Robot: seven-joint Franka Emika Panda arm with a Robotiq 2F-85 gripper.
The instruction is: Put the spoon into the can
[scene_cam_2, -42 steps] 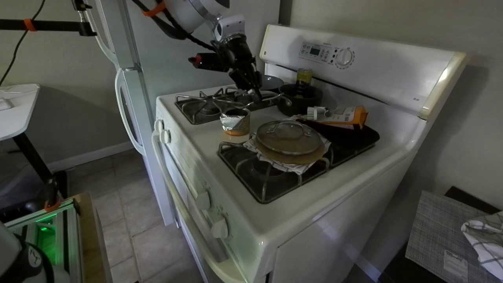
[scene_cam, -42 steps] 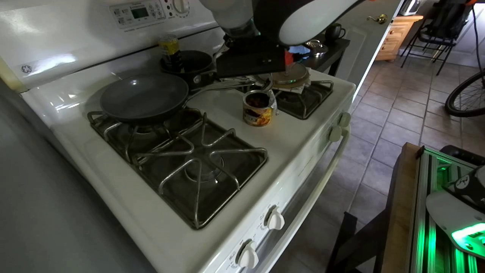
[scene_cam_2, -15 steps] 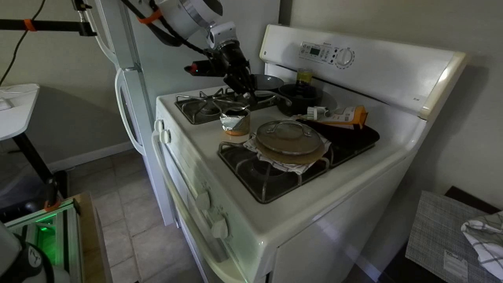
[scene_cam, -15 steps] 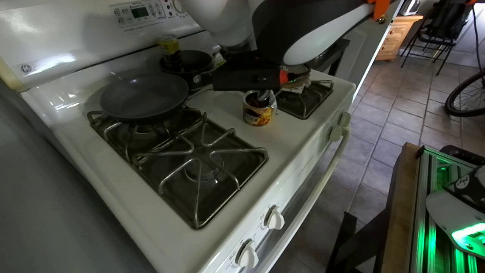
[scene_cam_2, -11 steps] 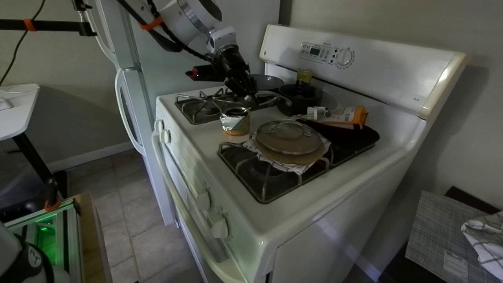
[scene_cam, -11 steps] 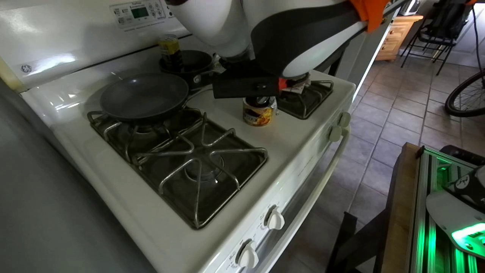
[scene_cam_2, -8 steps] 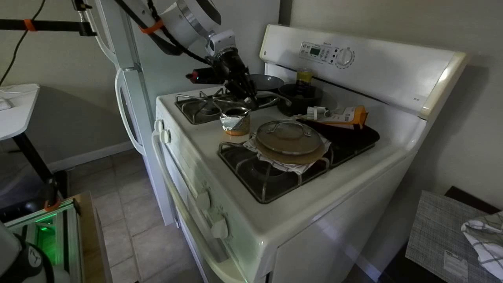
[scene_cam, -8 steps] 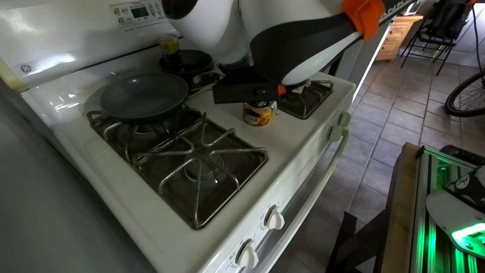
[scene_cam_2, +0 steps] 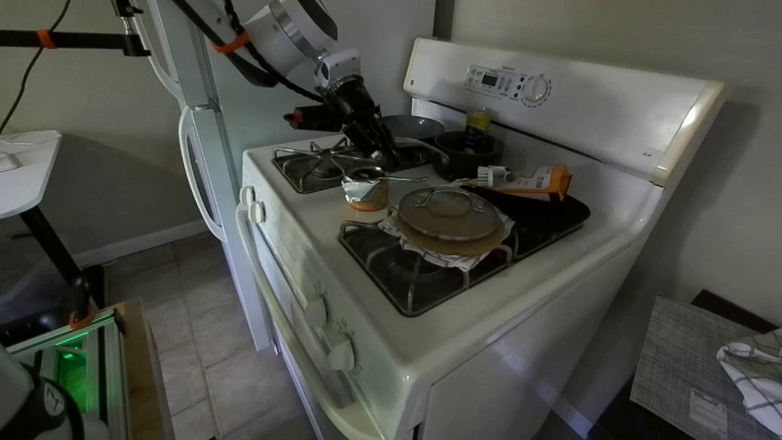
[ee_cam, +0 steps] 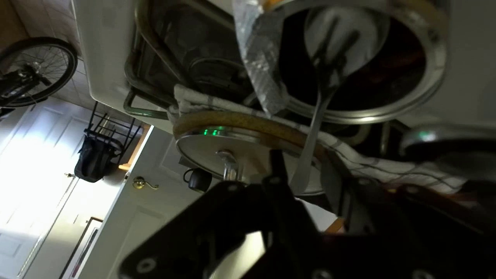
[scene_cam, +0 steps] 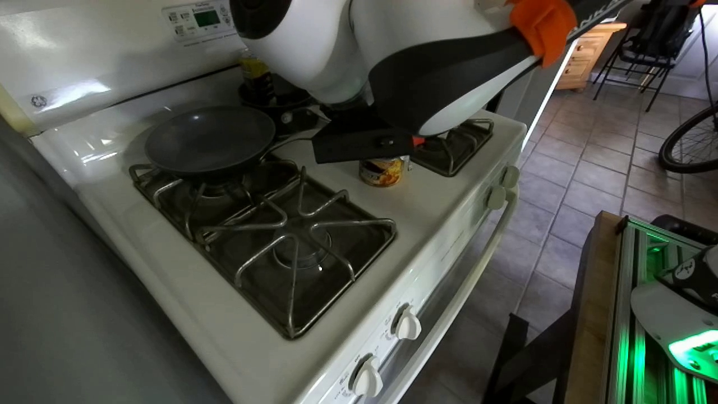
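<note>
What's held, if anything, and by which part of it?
Nothing, it seems: the gripper is open, the spoon's handle between its fingers with gaps both sides in the wrist view. The spoon's bowl sits at the mouth of the can.

Dim light overall. In the wrist view the claw (ee_cam: 304,168) is near-black, its details lost; left of it, a door (ee_cam: 38,155) glares white. Above it, the can (ee_cam: 368,116) shines along its rim and the spoon (ee_cam: 318,116) looks slightly soft. In an exterior view, glare streaks the panel (scene_cam: 112,62) left of the claw; rightward, the base (scene_cam: 662,314) glows green.
</note>
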